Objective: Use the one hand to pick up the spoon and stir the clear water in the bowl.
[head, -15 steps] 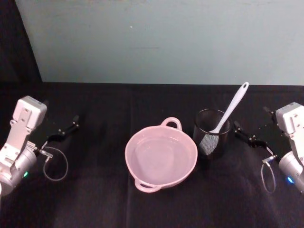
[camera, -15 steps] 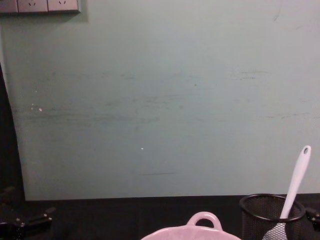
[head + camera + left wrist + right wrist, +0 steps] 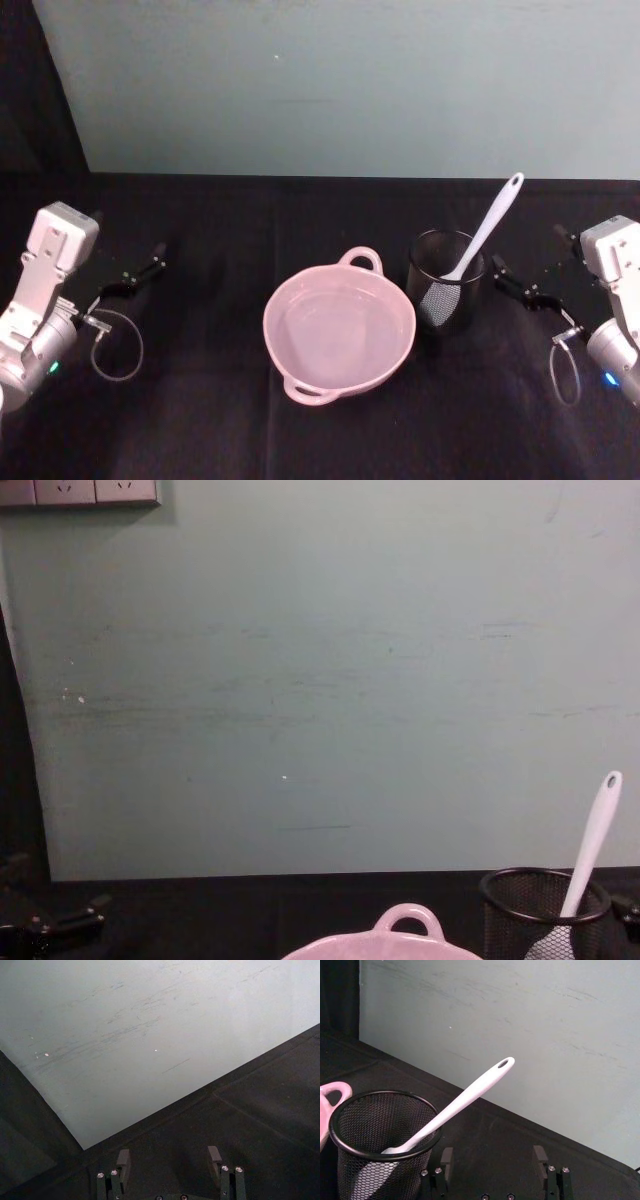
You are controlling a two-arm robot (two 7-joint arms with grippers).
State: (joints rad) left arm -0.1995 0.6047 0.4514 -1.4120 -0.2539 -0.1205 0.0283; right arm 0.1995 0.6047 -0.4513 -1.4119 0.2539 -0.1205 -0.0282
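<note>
At the back, a pale green wall (image 3: 350,90); below it, a black bench (image 3: 200,420). Mid-bench, the pink bowl (image 3: 280,350), upright, clear water inside, one loop handle toward the wall. Just beside the bowl on its right, a black mesh cup (image 3: 440,300). Standing in that cup, the white spoon (image 3: 487,228), head down inside, handle leaning out over the rim, up and to the right. Near the cup on its right, the right claw (image 3: 492,1157), released, jaws wide apart, gripping nothing. Far left, well apart from the bowl, the left claw (image 3: 169,1156), likewise released above bare bench.
</note>
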